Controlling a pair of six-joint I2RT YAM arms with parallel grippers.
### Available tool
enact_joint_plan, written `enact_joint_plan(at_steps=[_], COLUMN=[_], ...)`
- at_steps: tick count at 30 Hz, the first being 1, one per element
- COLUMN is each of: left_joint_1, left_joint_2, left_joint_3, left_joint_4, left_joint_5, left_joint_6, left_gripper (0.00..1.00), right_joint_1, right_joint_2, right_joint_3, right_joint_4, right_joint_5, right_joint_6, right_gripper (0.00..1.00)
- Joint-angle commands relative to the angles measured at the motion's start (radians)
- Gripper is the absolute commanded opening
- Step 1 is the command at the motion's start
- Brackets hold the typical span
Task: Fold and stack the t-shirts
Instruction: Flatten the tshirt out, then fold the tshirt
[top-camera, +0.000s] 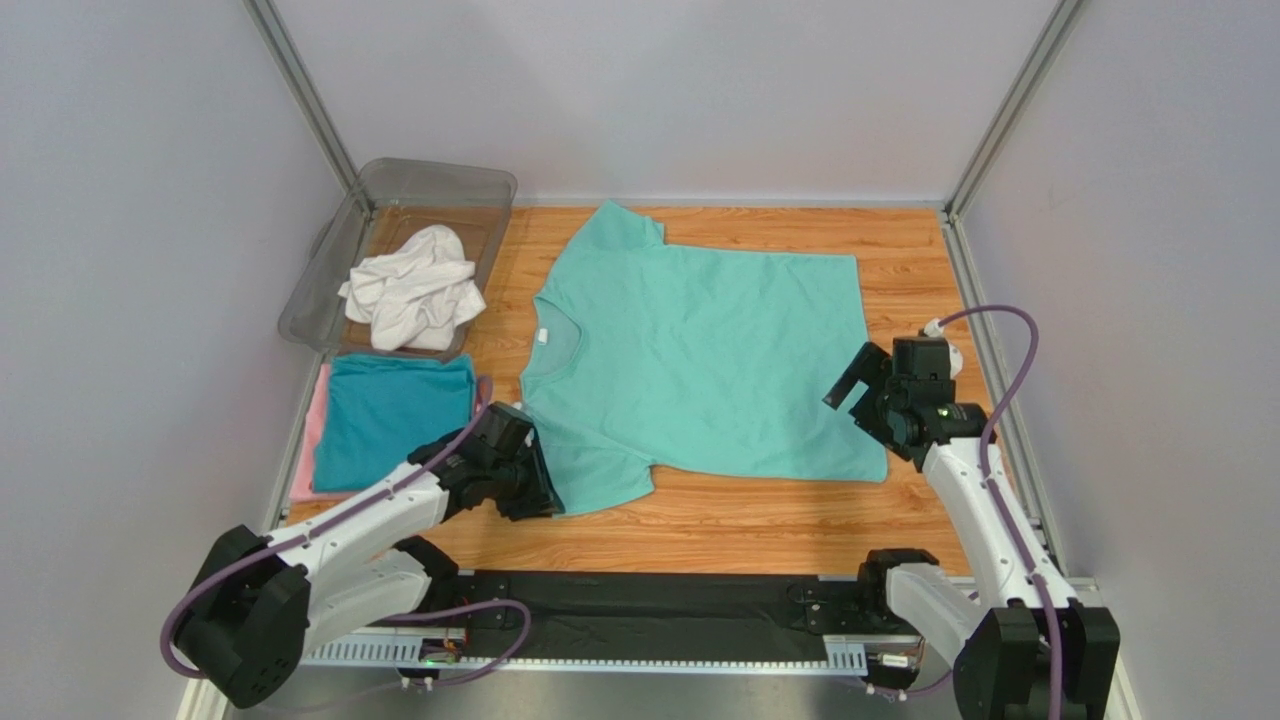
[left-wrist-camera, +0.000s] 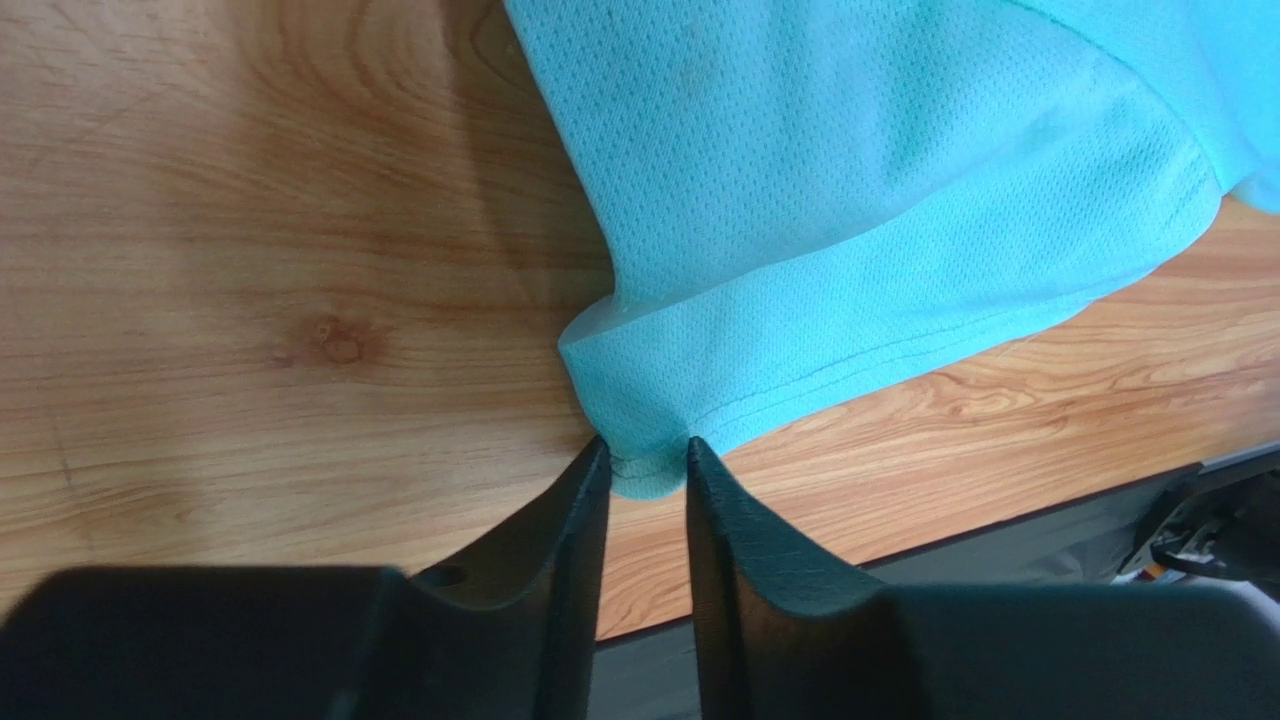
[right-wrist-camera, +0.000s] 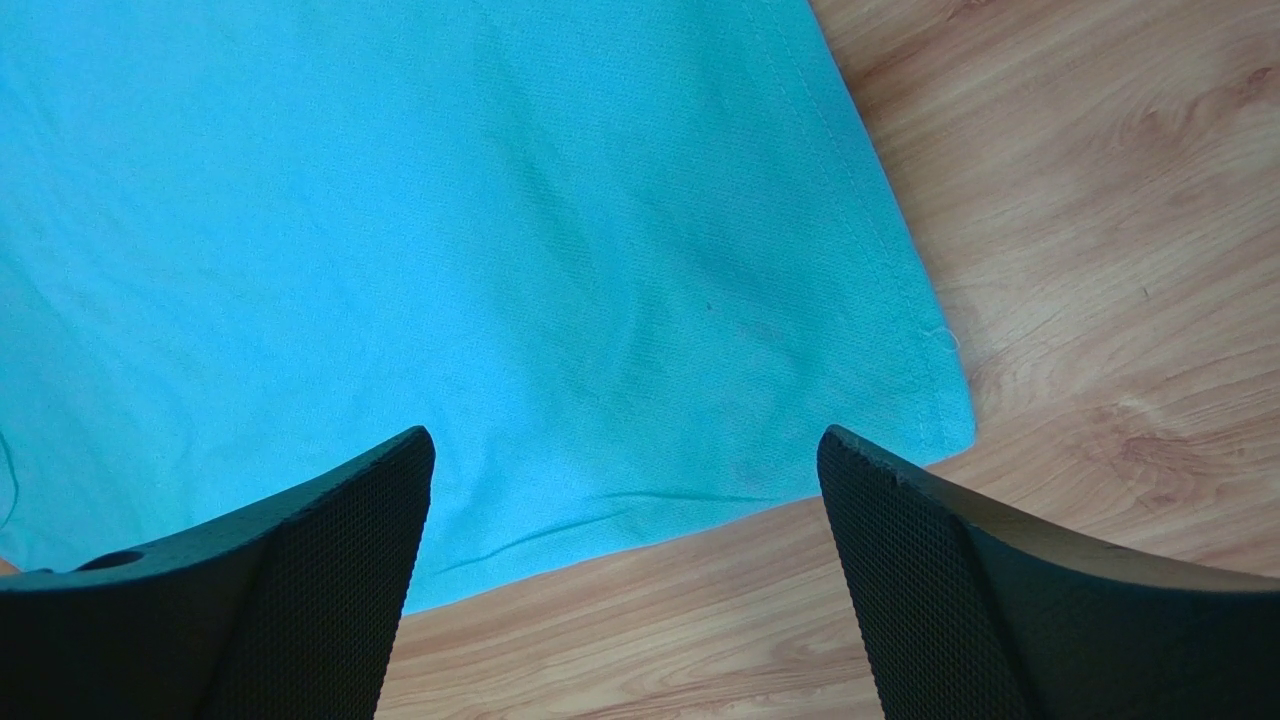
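T-shirt in mint green (top-camera: 706, 353) lies spread flat on the wooden table (top-camera: 902, 248). My left gripper (left-wrist-camera: 648, 453) pinches its sleeve hem; my right gripper (right-wrist-camera: 624, 438) hangs wide apart over its bottom corner.

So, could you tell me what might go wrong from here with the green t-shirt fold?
1. The left end effector pinches only the sleeve tip of the mint t-shirt; the cloth could slip out when lifted.
2. The right end effector hangs open over the hem corner, not gripping; an uneven lift could skew the fold.
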Motion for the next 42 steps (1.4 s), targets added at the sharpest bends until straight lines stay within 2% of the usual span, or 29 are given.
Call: enact_joint_plan(at_steps=[1, 2, 3, 4, 6, 13, 19, 22, 24, 27, 28, 30, 34, 35, 40, 42], left_joint_1=[-0.009, -0.012, -0.013, -0.013, -0.015, -0.019, -0.026, -0.026, -0.026, -0.027, -0.027, -0.030, -0.050, -0.055, -0.058, -0.058], left_joint_2=[0.041, 0.057, 0.067, 0.074, 0.094, 0.065, -0.065, -0.135, -0.168, -0.217, -0.225, -0.234, -0.275, -0.281, -0.298, -0.300], left_joint_3=[0.001, 0.003, 0.005, 0.009, 0.011, 0.006, -0.003, -0.011, -0.020, -0.034, -0.037, -0.043, -0.054, -0.054, -0.052, -0.042], left_joint_4=[0.008, 0.009, 0.017, 0.017, 0.017, -0.003, -0.103, -0.150, -0.167, -0.170, -0.170, -0.170, -0.170, -0.170, -0.170, -0.170], left_joint_5=[-0.026, -0.027, -0.026, -0.027, -0.024, 0.028, 0.045, 0.056, 0.076, 0.093, 0.093, 0.108, 0.105, 0.106, 0.109, 0.108], left_joint_6=[0.004, 0.002, 0.005, 0.008, 0.011, 0.018, 0.019, 0.018, 0.011, -0.010, -0.010, -0.033, -0.067, -0.073, -0.081, -0.076], left_gripper=[0.29, 0.27, 0.14, 0.08, 0.00, 0.00, 0.00, 0.00, 0.00, 0.00, 0.00, 0.00, 0.00, 0.00, 0.00, 0.00], right_joint_1=[-0.003, -0.004, -0.003, -0.003, -0.004, -0.003, -0.004, -0.006, -0.009, -0.007, -0.009, -0.009, -0.009, -0.009, -0.009, -0.009], right_joint_2=[-0.019, -0.020, -0.022, -0.025, -0.028, -0.051, -0.054, -0.027, -0.011, 0.027, 0.035, 0.046, 0.030, 0.027, 0.024, 0.023], right_joint_3=[-0.007, -0.012, -0.015, -0.020, -0.030, -0.090, -0.165, -0.184, -0.196, -0.223, -0.224, -0.227, -0.247, -0.259, -0.273, -0.273], right_joint_4=[0.012, 0.009, 0.001, -0.001, -0.017, -0.070, -0.064, -0.041, -0.007, 0.060, 0.061, 0.065, 0.065, 0.067, 0.068, 0.065], right_joint_5=[0.017, 0.020, 0.022, 0.023, 0.028, 0.074, 0.119, 0.161, 0.172, 0.168, 0.168, 0.168, 0.148, 0.148, 0.143, 0.140], right_joint_6=[0.012, 0.012, 0.016, 0.016, 0.023, 0.157, 0.213, 0.220, 0.230, 0.233, 0.236, 0.239, 0.239, 0.239, 0.247, 0.245], right_gripper=[1.00, 1.00, 1.00, 1.00, 1.00, 1.00, 0.99, 0.95, 0.91, 0.77, 0.77, 0.68, 0.60, 0.55, 0.48, 0.43])
